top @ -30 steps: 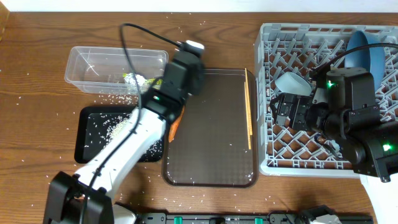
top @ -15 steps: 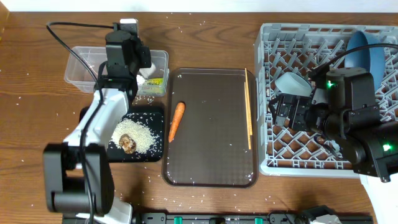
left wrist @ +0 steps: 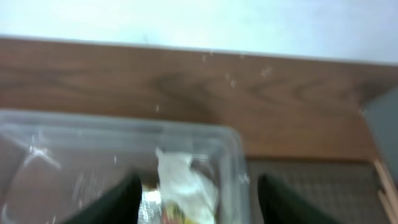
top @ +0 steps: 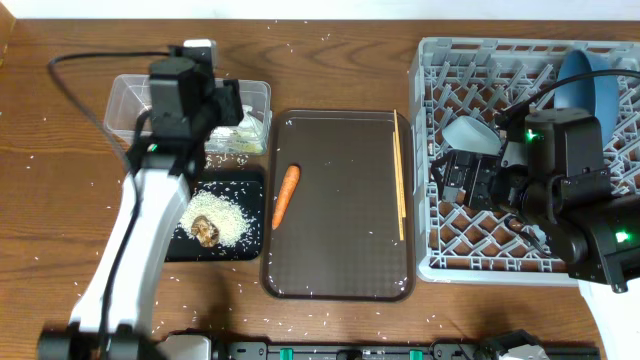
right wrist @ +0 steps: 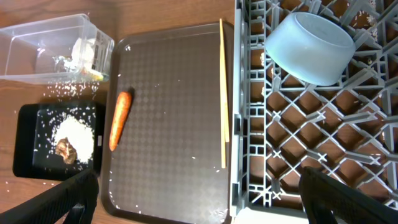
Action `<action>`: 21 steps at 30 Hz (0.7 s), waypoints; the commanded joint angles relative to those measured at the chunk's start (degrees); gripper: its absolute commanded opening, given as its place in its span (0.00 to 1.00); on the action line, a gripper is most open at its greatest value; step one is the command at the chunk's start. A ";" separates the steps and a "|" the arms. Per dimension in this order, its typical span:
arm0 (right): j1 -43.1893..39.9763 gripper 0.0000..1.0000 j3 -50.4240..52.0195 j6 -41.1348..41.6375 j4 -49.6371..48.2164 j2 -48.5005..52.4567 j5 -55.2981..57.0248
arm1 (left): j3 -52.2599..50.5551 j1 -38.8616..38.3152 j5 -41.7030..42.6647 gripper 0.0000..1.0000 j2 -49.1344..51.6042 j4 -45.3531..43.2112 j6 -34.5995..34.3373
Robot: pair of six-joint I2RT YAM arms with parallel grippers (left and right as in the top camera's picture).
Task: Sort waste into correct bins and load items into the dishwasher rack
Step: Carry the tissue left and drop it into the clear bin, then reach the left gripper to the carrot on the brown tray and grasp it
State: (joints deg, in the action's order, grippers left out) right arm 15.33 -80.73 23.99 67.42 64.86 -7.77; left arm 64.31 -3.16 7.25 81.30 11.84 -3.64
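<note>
Clear plastic tub (top: 130, 100) sits far left on the wooden table (top: 60, 180); crumpled tissue (left wrist: 181, 179) and yellow-green wrapper (top: 240, 141) lie in its right end. Left gripper (left wrist: 199, 182) hangs over that end; jaws apart, a gap on either side of the tissue, nothing clamped. Black tray (right wrist: 31, 138) lies just near of the tub; it holds a rice heap (right wrist: 74, 129) with the brown lump (right wrist: 67, 150) at its near edge; loose grains are scattered over the table. Carrot (top: 285, 193) lies on the left part of the brown serving tray (top: 340, 250); chopsticks (top: 400, 175) run along its right edge. Grey rack (top: 480, 255) stands at right; white bowl (right wrist: 311, 46) is tipped, base showing, in its far left part; blue plate (top: 590, 85) stands on edge toward the far right corner. Right gripper (right wrist: 205, 202) is over the rack's left side; jaws wide apart, empty.
</note>
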 commanded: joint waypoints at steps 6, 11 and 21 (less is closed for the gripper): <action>-1.01 0.99 -0.59 0.61 -0.72 -0.02 -0.20 | 0.22 -4.85 4.57 0.61 -10.19 15.87 -1.36; -1.01 0.99 -0.59 0.61 -0.33 -0.02 -0.20 | 0.20 -9.20 4.52 0.61 -10.88 25.00 -1.33; -1.01 0.99 -0.59 0.61 -0.57 0.02 -0.17 | 0.00 -14.03 3.67 0.61 -10.12 31.85 -1.33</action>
State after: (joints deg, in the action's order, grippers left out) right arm 15.33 -80.73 23.99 66.83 64.88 -7.77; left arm 64.31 -16.56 11.25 70.83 43.29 -4.54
